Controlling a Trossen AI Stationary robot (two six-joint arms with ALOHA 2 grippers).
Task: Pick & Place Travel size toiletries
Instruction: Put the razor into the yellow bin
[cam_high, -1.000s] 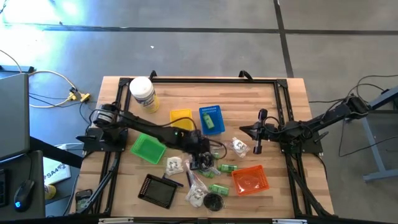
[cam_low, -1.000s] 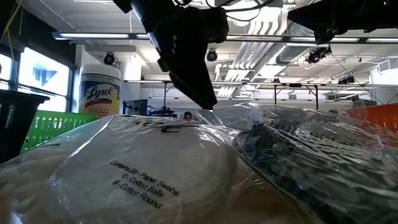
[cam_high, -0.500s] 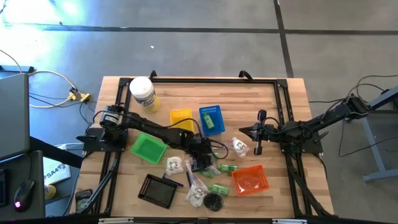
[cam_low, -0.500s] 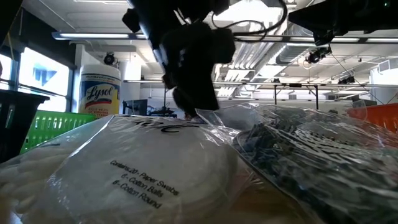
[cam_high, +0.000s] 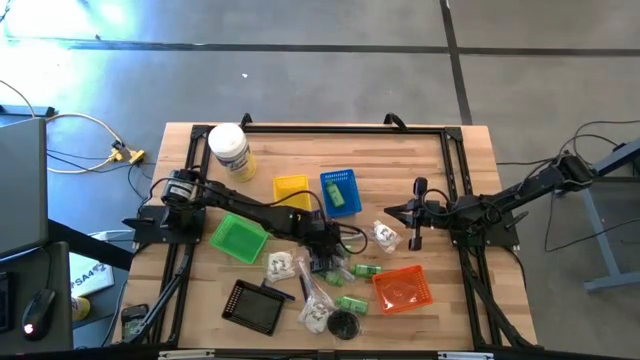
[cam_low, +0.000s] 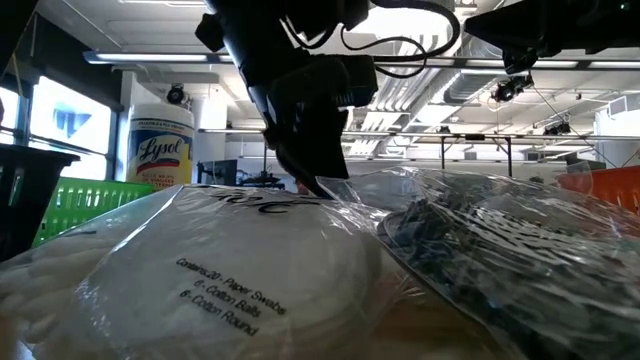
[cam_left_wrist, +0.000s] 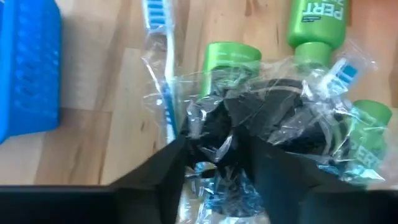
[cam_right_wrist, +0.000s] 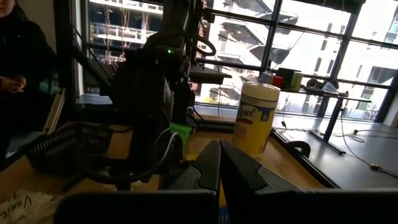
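My left gripper (cam_high: 322, 262) is low over the middle of the table, partly open and closing on a clear packet with black pieces (cam_left_wrist: 261, 121). Green bottles (cam_left_wrist: 230, 62) (cam_left_wrist: 318, 18) lie on the wood just beyond it, and a long thin clear packet with a blue toothbrush (cam_left_wrist: 163, 81) lies beside it. More green bottles (cam_high: 366, 270) (cam_high: 352, 302) and packets with white contents (cam_high: 280, 265) (cam_high: 385, 235) lie around. My right gripper (cam_high: 415, 212) is shut and empty, above the table's right half. My left gripper is closing on the crinkled near end of the clear packet (cam_left_wrist: 217, 155), its two fingers (cam_left_wrist: 168, 165) still apart. The fingers come from above, slanting down. The packet lies on the table against the green bottles; how many layers are between the fingers, I cannot tell.
Yellow (cam_high: 291, 188), blue (cam_high: 340, 190), green (cam_high: 238, 240) and orange (cam_high: 402, 288) baskets and a black tray (cam_high: 254, 305) ring the pile. A big white jar (cam_high: 229, 151) stands at the far left. A cotton packet (cam_low: 200, 270) fills the low view's front.
My left gripper has gone down a little onto the pile of packets and has turned about its wrist. The packets and bottles lie where they were.
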